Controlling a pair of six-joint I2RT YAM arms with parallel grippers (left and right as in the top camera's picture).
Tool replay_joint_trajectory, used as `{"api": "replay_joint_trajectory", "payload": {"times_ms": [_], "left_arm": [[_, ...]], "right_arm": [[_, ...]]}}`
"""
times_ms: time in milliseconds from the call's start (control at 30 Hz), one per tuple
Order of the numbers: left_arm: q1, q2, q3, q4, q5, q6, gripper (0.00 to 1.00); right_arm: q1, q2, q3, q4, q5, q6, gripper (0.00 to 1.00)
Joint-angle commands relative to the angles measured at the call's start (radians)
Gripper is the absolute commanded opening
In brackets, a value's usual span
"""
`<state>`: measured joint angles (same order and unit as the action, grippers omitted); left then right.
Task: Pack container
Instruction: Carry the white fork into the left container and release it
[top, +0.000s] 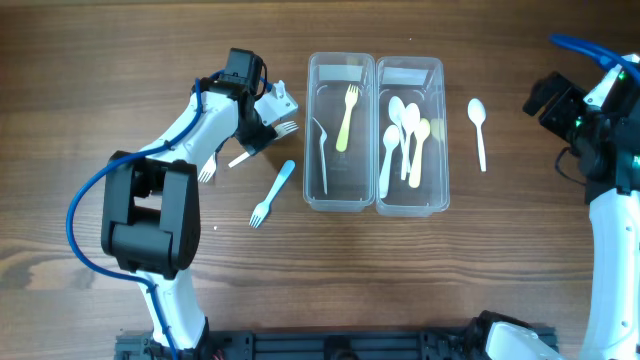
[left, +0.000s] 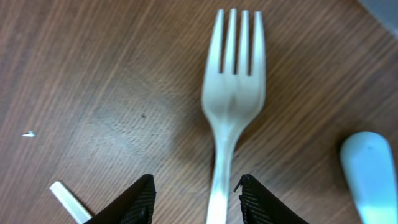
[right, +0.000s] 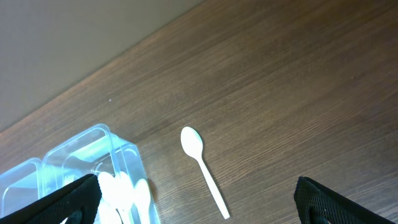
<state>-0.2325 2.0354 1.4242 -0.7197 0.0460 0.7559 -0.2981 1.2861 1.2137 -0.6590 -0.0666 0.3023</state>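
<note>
Two pairs of jaws apart: left gripper (left: 196, 186) astride white fork (left: 231, 93) handle, unclamped; right gripper (right: 196, 186) spread wide near white spoon (right: 205, 171).

Overhead faces down; left wrist close, right wrist farther, sharing the spoon (top: 479, 130).

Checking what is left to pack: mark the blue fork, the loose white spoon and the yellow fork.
blue fork (top: 273, 191): overhead view, middle of handle.
white spoon (top: 480, 135): overhead view, upper handle.
yellow fork (top: 345, 122): overhead view, handle below tines.
</note>
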Motion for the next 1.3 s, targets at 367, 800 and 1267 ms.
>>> {"api": "replay_joint_trajectory", "payload": {"times_ms": [367,800,1267], "left_arm": [[0.005,0.092,0.0,-0.039,0.051,0.015,0.46],[0.005,-0.038,0.025,-0.062,-0.066,-0.294,0.04],[-0.188,-0.379,0.047,-0.049,0.121,-0.89,0.04]], "right_arm": [[-0.003,0.006,0.004,0.0,0.011,0.014,1.0],[-0.003,0.006,0.004,0.0,0.011,0.013,1.0],[-0.003,0.006,0.004,0.0,0.011,0.013,1.0]]}}
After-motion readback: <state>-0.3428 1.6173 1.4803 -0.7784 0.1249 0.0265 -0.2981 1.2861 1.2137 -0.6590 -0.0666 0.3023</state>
